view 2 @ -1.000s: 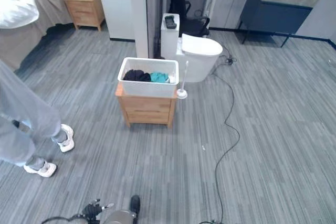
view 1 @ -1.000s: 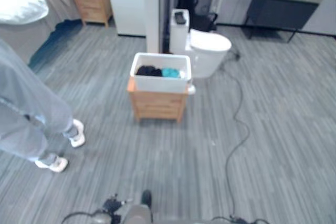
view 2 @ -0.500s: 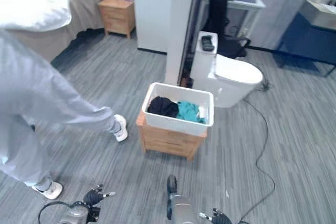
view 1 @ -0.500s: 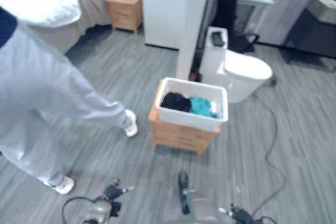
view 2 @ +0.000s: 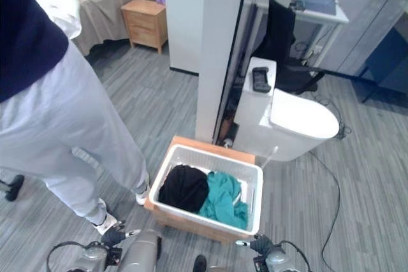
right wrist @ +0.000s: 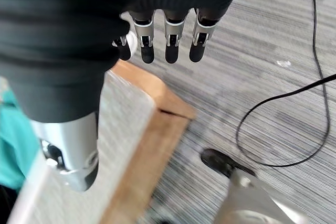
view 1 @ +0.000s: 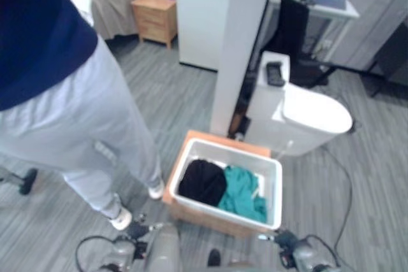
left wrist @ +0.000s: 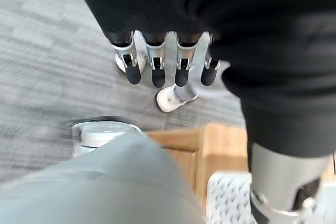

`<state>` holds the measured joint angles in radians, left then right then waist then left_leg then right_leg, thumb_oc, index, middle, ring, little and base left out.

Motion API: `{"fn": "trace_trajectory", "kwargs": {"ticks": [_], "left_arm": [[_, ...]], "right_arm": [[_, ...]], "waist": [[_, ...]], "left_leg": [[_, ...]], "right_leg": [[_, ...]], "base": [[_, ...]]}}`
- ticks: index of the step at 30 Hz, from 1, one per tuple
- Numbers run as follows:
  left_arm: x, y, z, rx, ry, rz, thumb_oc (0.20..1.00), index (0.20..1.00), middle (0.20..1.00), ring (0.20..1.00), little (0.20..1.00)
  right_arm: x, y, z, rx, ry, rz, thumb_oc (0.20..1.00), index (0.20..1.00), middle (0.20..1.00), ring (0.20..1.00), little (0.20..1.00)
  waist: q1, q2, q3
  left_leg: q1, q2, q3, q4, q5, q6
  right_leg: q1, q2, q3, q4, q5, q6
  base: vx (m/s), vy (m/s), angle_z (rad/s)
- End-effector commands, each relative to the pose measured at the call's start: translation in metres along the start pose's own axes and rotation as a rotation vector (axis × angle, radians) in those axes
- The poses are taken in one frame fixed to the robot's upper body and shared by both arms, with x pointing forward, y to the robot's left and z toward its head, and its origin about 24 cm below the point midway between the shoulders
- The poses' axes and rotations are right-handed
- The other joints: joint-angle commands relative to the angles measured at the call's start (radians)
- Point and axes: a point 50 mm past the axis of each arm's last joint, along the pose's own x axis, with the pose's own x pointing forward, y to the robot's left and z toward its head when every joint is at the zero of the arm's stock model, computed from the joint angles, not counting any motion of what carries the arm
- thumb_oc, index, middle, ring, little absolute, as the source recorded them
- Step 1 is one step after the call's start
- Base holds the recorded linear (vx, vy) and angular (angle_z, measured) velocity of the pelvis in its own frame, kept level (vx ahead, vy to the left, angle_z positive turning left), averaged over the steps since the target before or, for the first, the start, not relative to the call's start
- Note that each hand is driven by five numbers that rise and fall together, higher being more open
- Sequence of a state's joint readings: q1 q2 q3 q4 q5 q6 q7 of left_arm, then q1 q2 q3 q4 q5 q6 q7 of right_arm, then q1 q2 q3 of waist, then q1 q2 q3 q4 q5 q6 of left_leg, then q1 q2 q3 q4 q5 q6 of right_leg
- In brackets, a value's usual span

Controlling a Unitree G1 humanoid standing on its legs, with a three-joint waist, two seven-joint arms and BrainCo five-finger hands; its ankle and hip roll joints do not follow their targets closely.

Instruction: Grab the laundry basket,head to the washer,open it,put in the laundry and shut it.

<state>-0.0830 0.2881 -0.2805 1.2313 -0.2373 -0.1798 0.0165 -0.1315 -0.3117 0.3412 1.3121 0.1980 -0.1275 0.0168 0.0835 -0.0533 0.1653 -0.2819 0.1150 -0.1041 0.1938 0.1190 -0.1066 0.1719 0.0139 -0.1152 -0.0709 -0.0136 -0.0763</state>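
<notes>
The laundry basket [view 2: 207, 197] sits on the small wooden stand [view 2: 191, 222] just ahead, so I'd bring the left hand [left wrist: 167, 66] and right hand [right wrist: 167, 38], both with fingers straight and empty, onto its opposite rims.

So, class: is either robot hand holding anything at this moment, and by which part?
Nothing is held. The left hand and right hand hang open beside the white laundry basket, fingers straight.
</notes>
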Motion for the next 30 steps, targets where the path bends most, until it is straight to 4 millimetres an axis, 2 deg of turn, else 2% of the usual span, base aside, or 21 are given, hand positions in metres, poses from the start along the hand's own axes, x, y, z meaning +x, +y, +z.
{"fn": "trace_trajectory", "kwargs": {"ticks": [1, 4, 6, 9, 12, 14, 16, 21, 23, 24, 25, 26, 27, 30], "left_arm": [[0.003, -0.011, 0.013, 0.027, -0.052, -0.021, 1.0, 1.0, 1.0, 1.0, 1.0], [0.003, -0.013, 0.012, 0.037, -0.049, -0.03, 1.0, 1.0, 1.0, 1.0, 1.0], [0.002, -0.011, 0.007, 0.021, -0.034, -0.025, 1.0, 1.0, 1.0, 1.0, 1.0], [-0.001, -0.011, -0.002, -0.019, -0.006, -0.006, 1.0, 1.0, 1.0, 1.0, 1.0], [-0.003, -0.009, -0.009, -0.073, 0.001, 0.027, 1.0, 1.0, 1.0, 1.0, 1.0], [-0.004, -0.008, -0.007, -0.094, -0.019, 0.033, 1.0, 1.0, 1.0, 1.0, 1.0], [-0.01, -0.002, 0.007, -0.18, -0.134, 0.031, 1.0, 1.0, 1.0, 1.0, 1.0], [-0.024, 0.004, 0.038, -0.194, -0.312, -0.038, 1.0, 1.0, 1.0, 1.0, 1.0], [-0.026, 0.003, 0.043, -0.187, -0.336, -0.057, 1.0, 1.0, 1.0, 1.0, 1.0], [-0.03, -0.001, 0.065, -0.179, -0.418, -0.095, 1.0, 1.0, 1.0, 1.0, 1.0], [-0.033, -0.002, 0.074, -0.165, -0.453, -0.11, 1.0, 1.0, 1.0, 1.0, 1.0], [-0.033, -0.002, 0.074, -0.165, -0.452, -0.11, 1.0, 1.0, 1.0, 1.0, 1.0], [-0.039, -0.004, 0.095, -0.136, -0.536, -0.142, 1.0, 1.0, 1.0, 1.0, 1.0], [-0.051, -0.003, 0.118, -0.092, -0.633, -0.181, 1.0, 1.0, 1.0, 1.0, 1.0]], "right_arm": [[-0.007, -0.006, -0.025, -0.031, 0.055, -0.016, 1.0, 1.0, 1.0, 1.0, 1.0], [-0.009, -0.002, -0.035, -0.017, 0.088, -0.009, 1.0, 1.0, 1.0, 1.0, 1.0], [-0.012, 0.005, -0.049, 0.01, 0.134, 0.004, 1.0, 1.0, 1.0, 1.0, 1.0], [-0.015, 0.007, -0.058, 0.059, 0.162, -0.019, 1.0, 1.0, 1.0, 1.0, 1.0], [-0.015, 0.003, -0.058, 0.139, 0.142, -0.07, 1.0, 1.0, 1.0, 1.0, 1.0], [-0.015, 0.001, -0.055, 0.165, 0.124, -0.089, 1.0, 1.0, 1.0, 1.0, 1.0], [-0.015, -0.011, -0.046, 0.25, 0.054, -0.147, 1.0, 1.0, 1.0, 1.0, 1.0], [-0.025, -0.035, -0.062, 0.343, 0.069, -0.223, 1.0, 1.0, 1.0, 1.0, 1.0], [-0.027, -0.038, -0.068, 0.345, 0.09, -0.237, 1.0, 1.0, 1.0, 1.0, 1.0], [-0.03, -0.043, -0.078, 0.335, 0.136, -0.255, 1.0, 1.0, 1.0, 1.0, 1.0], [-0.032, -0.045, -0.082, 0.335, 0.158, -0.26, 1.0, 1.0, 1.0, 1.0, 1.0], [-0.032, -0.045, -0.082, 0.335, 0.158, -0.26, 1.0, 1.0, 1.0, 1.0, 1.0], [-0.033, -0.046, -0.087, 0.323, 0.192, -0.263, 1.0, 1.0, 1.0, 1.0, 1.0], [-0.033, -0.047, -0.086, 0.306, 0.194, -0.254, 1.0, 1.0, 1.0, 1.0, 1.0]], "waist": [[0.011, 0.03, -0.054], [0.009, 0.025, -0.082], [0.006, 0.033, -0.098], [0.001, 0.042, -0.106], [-0.011, 0.054, -0.108], [-0.015, 0.059, -0.107], [-0.028, 0.072, -0.103], [-0.053, 0.094, -0.096], [-0.057, 0.099, -0.096], [-0.063, 0.107, -0.095], [-0.064, 0.11, -0.096], [-0.064, 0.11, -0.096], [-0.064, 0.117, -0.097], [-0.066, 0.122, -0.101]], "left_leg": [[0.237, -0.059, 0.028, -0.053, -0.086, 0.023], [0.28, -0.084, 0.038, -0.072, -0.121, 0.032], [0.31, -0.093, 0.052, -0.087, -0.128, 0.037], [0.329, -0.098, 0.065, -0.093, -0.136, 0.04], [0.347, -0.101, 0.079, -0.105, -0.139, 0.043], [0.35, -0.101, 0.082, -0.11, -0.138, 0.045], [0.355, -0.097, 0.099, -0.13, -0.132, 0.046], [0.365, -0.091, 0.11, -0.157, -0.126, 0.05], [0.369, -0.091, 0.111, -0.164, -0.127, 0.051], [0.377, -0.09, 0.11, -0.173, -0.129, 0.054], [0.379, -0.089, 0.11, -0.176, -0.131, 0.055], [0.379, -0.089, 0.11, -0.177, -0.131, 0.055], [0.385, -0.089, 0.107, -0.183, -0.134, 0.057], [0.383, -0.087, 0.111, -0.189, -0.133, 0.059]], "right_leg": [[-0.104, -0.072, -0.044, 0.112, 0.001, 0.143], [-0.076, -0.092, -0.034, 0.105, 0.001, 0.155], [-0.062, -0.107, -0.024, 0.104, -0.004, 0.162], [-0.051, -0.117, -0.024, 0.1, -0.007, 0.169], [-0.045, -0.123, -0.014, 0.091, -0.003, 0.178], [-0.048, -0.124, -0.009, 0.09, -0.001, 0.181], [-0.063, -0.127, 0.003, 0.094, 0.006, 0.19], [-0.081, -0.127, 0.013, 0.103, 0.007, 0.198], [-0.083, -0.127, 0.014, 0.105, 0.006, 0.2], [-0.083, -0.127, 0.015, 0.104, 0.004, 0.202], [-0.083, -0.127, 0.014, 0.104, 0.003, 0.203], [-0.083, -0.127, 0.014, 0.104, 0.002, 0.203], [-0.082, -0.128, 0.013, 0.104, 0.001, 0.205], [-0.092, -0.13, 0.014, 0.103, 0.007, 0.206]], "base": [[0.21, 0.083, -0.23], [0.21, 0.079, -0.12], [0.22, 0.104, -0.35], [0.13, 0.058, -0.31], [0.1, 0.057, -0.15], [0.04, 0.035, -0.26], [0.04, 0.04, -0.12], [0.02, 0.026, -0.19], [0.02, 0.006, -0.02], [0.04, 0.014, -0.06], [0.03, 0.005, -0.03], [0.0, 0.0, 0.0], [-0.01, -0.001, -0.03], [-0.01, -0.004, -0.04]]}}
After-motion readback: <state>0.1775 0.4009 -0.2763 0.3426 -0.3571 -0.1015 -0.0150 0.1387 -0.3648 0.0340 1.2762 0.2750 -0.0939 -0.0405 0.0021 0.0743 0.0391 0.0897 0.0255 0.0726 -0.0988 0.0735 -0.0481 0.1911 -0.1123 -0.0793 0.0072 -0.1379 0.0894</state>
